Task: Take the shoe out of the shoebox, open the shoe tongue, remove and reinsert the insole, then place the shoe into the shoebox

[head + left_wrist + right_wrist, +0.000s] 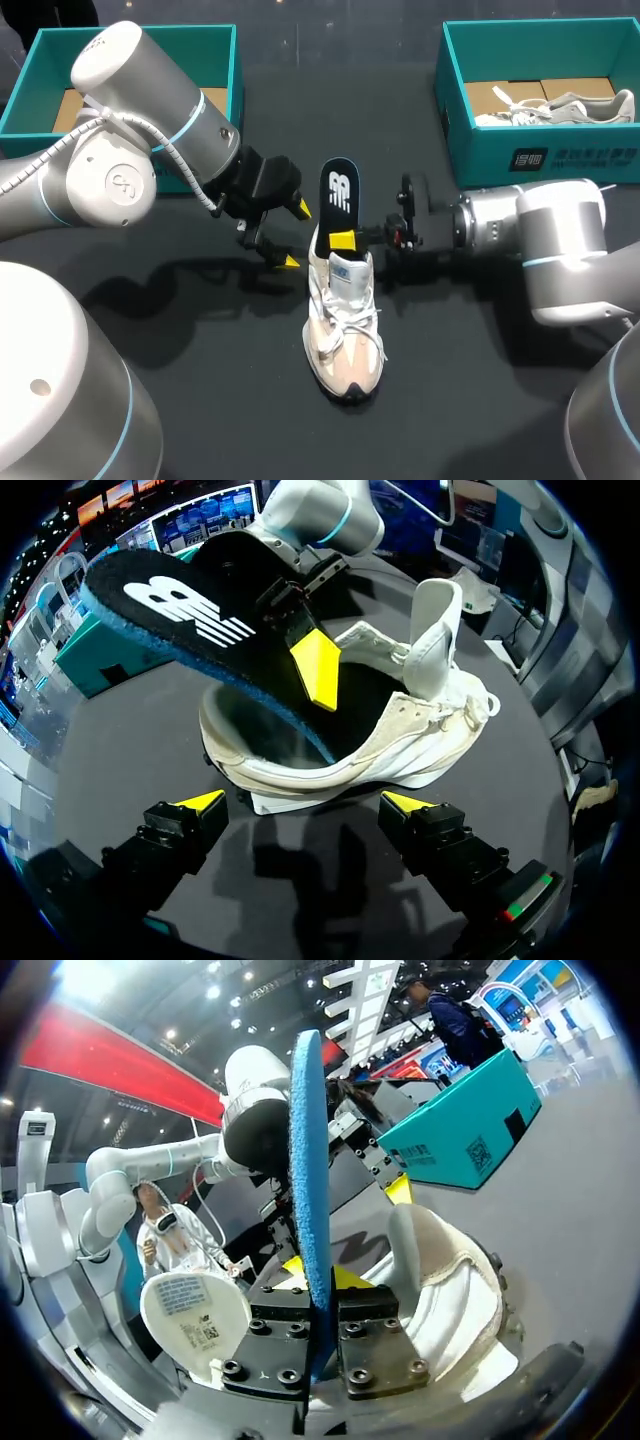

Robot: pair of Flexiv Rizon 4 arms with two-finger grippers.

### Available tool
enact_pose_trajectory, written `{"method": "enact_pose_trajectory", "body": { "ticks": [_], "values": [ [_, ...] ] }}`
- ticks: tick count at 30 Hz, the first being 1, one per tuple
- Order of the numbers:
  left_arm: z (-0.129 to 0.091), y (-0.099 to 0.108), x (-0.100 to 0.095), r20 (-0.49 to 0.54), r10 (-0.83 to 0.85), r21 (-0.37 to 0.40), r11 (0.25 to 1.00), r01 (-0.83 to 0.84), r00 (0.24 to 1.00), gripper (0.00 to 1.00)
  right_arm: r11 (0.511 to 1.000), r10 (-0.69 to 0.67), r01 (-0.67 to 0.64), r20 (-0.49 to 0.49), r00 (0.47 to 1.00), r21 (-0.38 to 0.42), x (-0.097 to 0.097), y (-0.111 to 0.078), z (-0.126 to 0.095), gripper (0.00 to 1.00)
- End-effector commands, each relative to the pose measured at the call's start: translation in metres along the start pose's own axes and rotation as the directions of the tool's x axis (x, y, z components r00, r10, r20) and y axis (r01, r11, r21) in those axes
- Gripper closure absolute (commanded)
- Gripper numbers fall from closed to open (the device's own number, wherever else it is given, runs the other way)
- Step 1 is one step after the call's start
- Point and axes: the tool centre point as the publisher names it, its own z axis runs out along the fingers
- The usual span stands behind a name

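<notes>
the insole (pixel 339 190) is clamped edge-on in the right jaws and stood nearly upright, its lower end at the heel opening of the shoe (pixel 345 340), which lies on the surface (pixel 470 400) toe toward the robot. the left jaws are spread wide, empty, just beside the heel.

A white logo (pixel 340 188) marks the insole (pixel 338 214), small white print (pixel 575 157) the shoebox (pixel 480 148).
</notes>
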Motion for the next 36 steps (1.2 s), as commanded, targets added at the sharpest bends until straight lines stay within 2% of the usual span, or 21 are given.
{"method": "enact_pose_trajectory", "body": {
  "ticks": [1, 7, 8, 9, 12, 19, 27, 28, 29, 30, 36],
  "values": [
    [0.0, 0.0, 0.001, 0.002, 0.001, -0.001, 1.0, -0.001, 1.0, 0.0, 1.0, 0.009, -0.009, 0.025, 1.0, -0.004, 0.008, -0.008, 0.003, 1.0],
    [0.0, 0.0, 0.001, 0.002, 0.001, -0.001, 1.0, -0.001, 1.0, 0.0, 1.0, 0.025, -0.025, 0.039, 0.999, -0.004, 0.011, -0.012, 0.002, 1.0],
    [0.0, 0.0, 0.001, 0.002, 0.001, -0.001, 1.0, -0.001, 1.0, 0.0, 1.0, 0.017, -0.017, 0.039, 0.999, -0.006, 0.012, -0.011, 0.002, 0.93],
    [0.0, 0.0, 0.001, 0.002, 0.001, -0.001, 1.0, -0.001, 1.0, 0.0, 1.0, 0.009, -0.009, 0.04, 0.999, -0.004, 0.012, -0.008, 0.002, 0.78],
    [0.0, 0.0, 0.001, 0.002, 0.001, -0.001, 1.0, -0.001, 1.0, 0.0, 1.0, -0.017, 0.017, 0.037, 0.999, 0.008, 0.012, 0.001, 0.002, 0.73],
    [0.0, 0.0, 0.001, 0.002, 0.001, -0.001, 1.0, -0.001, 1.0, 0.0, 0.997, -0.063, 0.062, 0.024, 0.998, 0.042, 0.009, 0.018, 0.003, 0.81],
    [0.0, 0.0, 0.001, 0.002, 0.001, -0.001, 1.0, -0.001, 1.0, 0.0, 0.995, -0.089, 0.088, 0.022, 0.996, 0.046, 0.003, 0.031, -0.004, 0.84],
    [0.0, 0.0, 0.001, 0.002, 0.001, -0.001, 1.0, -0.001, 1.0, 0.0, 0.995, -0.091, 0.091, 0.018, 0.996, 0.043, 0.002, 0.032, -0.004, 0.86],
    [0.0, 0.0, 0.001, 0.002, 0.001, -0.001, 1.0, -0.001, 1.0, 0.0, 0.995, -0.093, 0.092, 0.014, 0.996, 0.04, 0.002, 0.033, -0.004, 0.96],
    [0.0, 0.0, 0.001, 0.002, 0.001, -0.001, 1.0, -0.001, 1.0, 0.0, 0.995, -0.092, 0.091, 0.011, 0.996, 0.038, 0.0, 0.033, -0.005, 1.0],
    [0.0, 0.0, 0.001, 0.002, 0.001, -0.001, 1.0, -0.001, 1.0, 0.0, 0.998, -0.043, 0.043, -0.01, 0.999, 0.04, -0.005, 0.021, 0.0, 1.0]
  ]
}}
